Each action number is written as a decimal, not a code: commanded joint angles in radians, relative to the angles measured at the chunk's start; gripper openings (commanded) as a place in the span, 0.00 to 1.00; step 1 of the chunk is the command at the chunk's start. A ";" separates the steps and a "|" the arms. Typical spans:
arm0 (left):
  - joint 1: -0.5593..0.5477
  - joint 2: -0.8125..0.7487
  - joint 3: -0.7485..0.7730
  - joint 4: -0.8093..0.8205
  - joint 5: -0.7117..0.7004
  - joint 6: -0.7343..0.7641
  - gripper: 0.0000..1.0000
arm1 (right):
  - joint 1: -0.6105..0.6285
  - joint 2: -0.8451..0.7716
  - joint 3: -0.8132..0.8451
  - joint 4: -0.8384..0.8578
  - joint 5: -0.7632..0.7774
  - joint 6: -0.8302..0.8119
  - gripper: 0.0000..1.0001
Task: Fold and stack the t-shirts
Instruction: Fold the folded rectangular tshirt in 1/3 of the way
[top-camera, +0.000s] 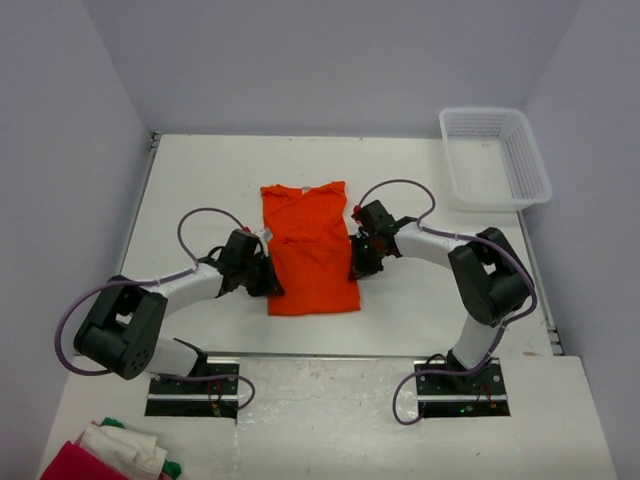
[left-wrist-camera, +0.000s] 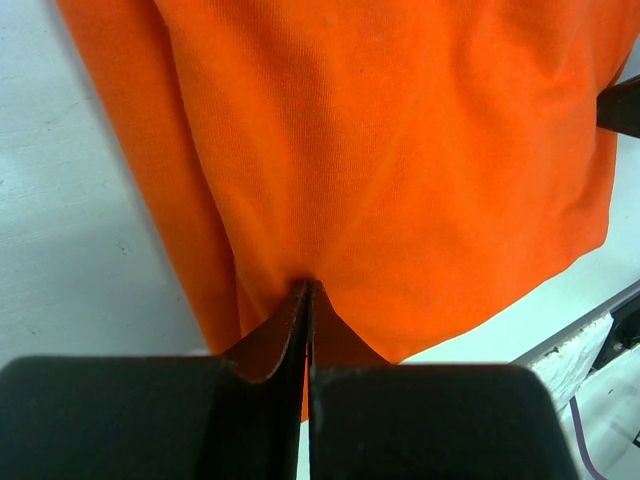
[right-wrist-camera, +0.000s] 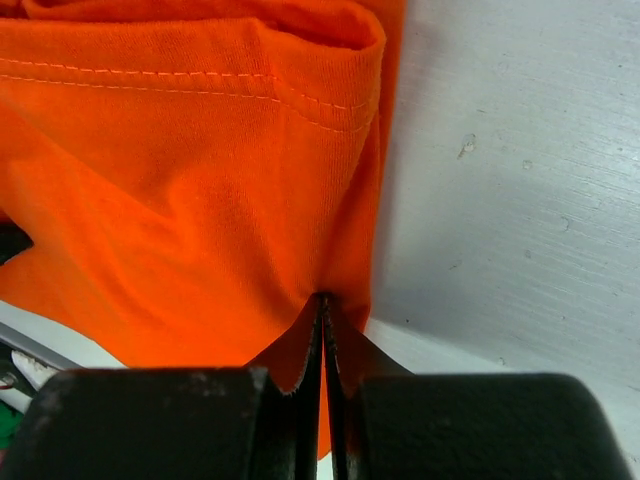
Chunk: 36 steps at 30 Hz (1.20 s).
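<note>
White tabletop carries the orange t-shirt at its centre, folded lengthwise into a narrow strip with the collar at the far end. The left gripper has its jaws closed on the shirt's left edge, and the right gripper has its jaws closed on the right edge. A white basket stands at far right. A cloth pile lies at near left.

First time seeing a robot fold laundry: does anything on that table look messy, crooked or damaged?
Nothing stands out. The orange t-shirt lies flat, the left gripper and right gripper each pinching a side edge. Only the cloth pile at the near left corner is a loose heap.
</note>
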 joint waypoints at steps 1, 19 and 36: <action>-0.005 0.037 0.031 -0.035 -0.038 0.027 0.00 | 0.009 -0.022 -0.060 0.057 0.028 0.033 0.00; -0.005 0.126 0.086 -0.039 -0.029 0.067 0.00 | 0.009 -0.135 -0.307 0.144 0.103 0.203 0.00; -0.051 0.081 0.036 -0.032 -0.032 0.019 0.00 | 0.009 -0.191 -0.274 -0.001 0.295 0.319 0.00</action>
